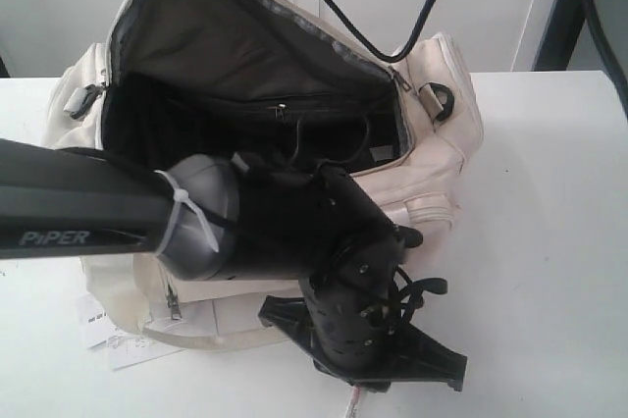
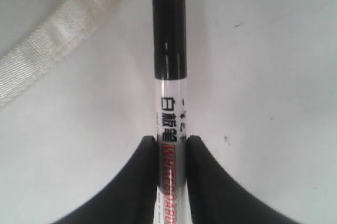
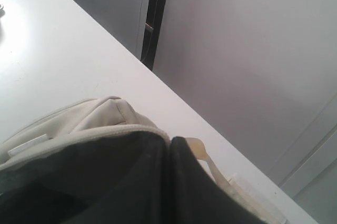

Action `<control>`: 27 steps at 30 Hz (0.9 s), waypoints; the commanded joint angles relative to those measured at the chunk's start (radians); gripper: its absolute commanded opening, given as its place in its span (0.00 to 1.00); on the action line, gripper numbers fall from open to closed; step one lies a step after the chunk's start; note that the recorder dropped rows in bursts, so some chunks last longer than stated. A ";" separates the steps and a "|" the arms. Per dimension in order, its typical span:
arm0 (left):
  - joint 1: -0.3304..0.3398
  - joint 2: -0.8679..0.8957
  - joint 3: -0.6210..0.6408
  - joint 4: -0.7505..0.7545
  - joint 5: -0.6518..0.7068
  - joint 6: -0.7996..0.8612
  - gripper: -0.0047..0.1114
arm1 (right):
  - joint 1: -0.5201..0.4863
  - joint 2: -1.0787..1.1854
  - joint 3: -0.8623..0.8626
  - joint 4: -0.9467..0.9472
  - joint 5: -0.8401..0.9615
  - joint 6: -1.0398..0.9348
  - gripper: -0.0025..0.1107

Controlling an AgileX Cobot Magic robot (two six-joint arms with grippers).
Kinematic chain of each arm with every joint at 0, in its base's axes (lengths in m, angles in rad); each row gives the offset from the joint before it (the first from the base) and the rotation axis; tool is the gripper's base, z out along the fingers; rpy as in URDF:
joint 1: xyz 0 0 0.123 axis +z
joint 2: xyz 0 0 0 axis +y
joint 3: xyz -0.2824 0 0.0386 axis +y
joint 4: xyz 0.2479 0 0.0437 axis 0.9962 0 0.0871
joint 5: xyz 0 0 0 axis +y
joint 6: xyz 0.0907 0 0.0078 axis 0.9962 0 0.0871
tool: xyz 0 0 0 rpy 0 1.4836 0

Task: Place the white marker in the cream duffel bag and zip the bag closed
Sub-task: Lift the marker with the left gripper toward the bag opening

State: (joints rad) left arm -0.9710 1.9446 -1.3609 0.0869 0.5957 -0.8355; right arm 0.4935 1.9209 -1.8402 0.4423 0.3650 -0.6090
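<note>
The left gripper (image 2: 172,142) clamps the marker (image 2: 169,103) on the table (image 1: 549,241), barrel lengthwise between its jaws, cap outward. The open bag (image 1: 432,173) is just beside it, rim pinched by the right gripper (image 3: 169,145).

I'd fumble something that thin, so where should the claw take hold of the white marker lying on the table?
Grip the white marker on its printed barrel, below the black cap, coming straight down from above. It lies flat on the table, both long sides free; the left claw pinches there.
</note>
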 commanded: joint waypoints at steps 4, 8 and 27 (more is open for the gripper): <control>-0.022 -0.108 0.004 0.048 0.099 0.030 0.04 | -0.007 -0.014 -0.002 0.004 -0.021 0.007 0.02; -0.069 -0.162 0.004 0.115 0.154 0.042 0.04 | -0.007 -0.014 -0.002 0.004 -0.021 0.007 0.02; -0.180 -0.406 0.198 0.492 0.232 -0.215 0.04 | -0.007 -0.014 -0.002 0.004 -0.023 0.027 0.02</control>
State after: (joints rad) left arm -1.1403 1.5982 -1.2090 0.5160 0.8235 -0.9909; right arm 0.4935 1.9209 -1.8402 0.4423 0.3650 -0.5899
